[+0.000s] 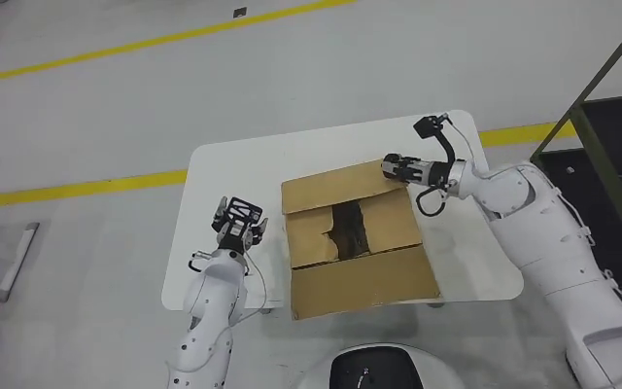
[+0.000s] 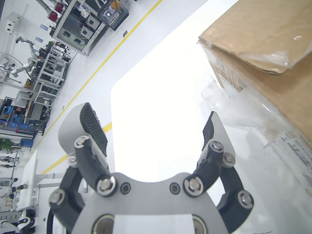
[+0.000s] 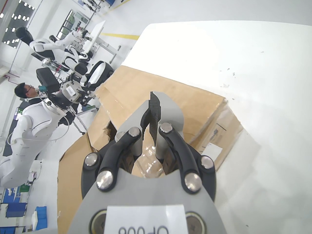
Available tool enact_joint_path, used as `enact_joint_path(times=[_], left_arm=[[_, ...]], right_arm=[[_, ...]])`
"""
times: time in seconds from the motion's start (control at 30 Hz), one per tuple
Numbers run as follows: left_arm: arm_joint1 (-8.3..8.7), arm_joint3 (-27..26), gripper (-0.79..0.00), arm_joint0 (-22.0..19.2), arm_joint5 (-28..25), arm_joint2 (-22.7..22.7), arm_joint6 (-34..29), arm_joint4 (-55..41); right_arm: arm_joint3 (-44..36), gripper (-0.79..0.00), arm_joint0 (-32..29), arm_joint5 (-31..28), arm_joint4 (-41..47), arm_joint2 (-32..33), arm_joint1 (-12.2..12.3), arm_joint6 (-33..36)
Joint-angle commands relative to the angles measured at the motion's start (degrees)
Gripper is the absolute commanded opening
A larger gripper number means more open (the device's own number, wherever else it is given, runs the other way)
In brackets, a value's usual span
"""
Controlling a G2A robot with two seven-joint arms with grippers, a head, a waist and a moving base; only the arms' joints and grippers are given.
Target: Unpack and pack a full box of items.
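A brown cardboard box [image 1: 364,282] sits in the middle of the white table [image 1: 233,165], its top flaps partly apart with a dark gap [image 1: 352,229] between them. My left gripper [image 1: 240,216] stands open over the table to the left of the box, nothing between its fingers [image 2: 93,127]. From that wrist, the box [image 2: 263,25] shows a torn flap corner and clear tape. My right gripper [image 1: 387,167] is shut at the far right corner of the box. Its pads [image 3: 153,113] are pressed together just above the box's top flap [image 3: 146,86].
Bare table [image 2: 156,86] lies between the left gripper and the box, and more [image 3: 243,62] lies to the box's far right. A dark metal frame [image 1: 583,107] stands off the table's right end. The near flap [image 1: 360,287] overhangs the table's front edge.
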Motion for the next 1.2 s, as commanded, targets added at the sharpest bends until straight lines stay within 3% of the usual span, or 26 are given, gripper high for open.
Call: enact_joint_path(times=[0.0,0.2,0.6,0.73,1.0,1.17], left_arm=[[0.00,0.01,0.000,-0.01,0.01,0.02,0.03,0.03],[0.00,0.01,0.000,-0.01,0.01,0.02,0.03,0.03],[0.21,-1.23,0.000,1.07,-1.49,-0.36,1.85,0.26],[0.82,-5.19,0.000,4.21,-7.15,-3.07,3.47,-2.21],[2.82,-13.54,0.000,13.20,-19.50,-8.57,9.47,3.39],[3.76,-15.38,0.000,17.94,-19.96,-10.42,14.73,9.99]], right_arm=[[-2.60,-0.785,-1.74,0.97,-2.53,-0.64,-0.01,-2.73],[-6.46,-0.785,-6.09,4.11,-7.90,-2.54,-0.23,-10.16],[-7.59,-0.785,-7.63,7.25,-7.11,-3.12,-0.59,-13.51],[-7.65,-0.785,-7.83,8.08,-7.21,-3.13,-0.70,-14.69],[-7.28,-0.785,-7.48,8.04,-6.93,-3.18,-0.82,-14.82],[-6.99,-0.785,-7.13,7.63,-6.84,-3.53,-0.94,-14.55]])
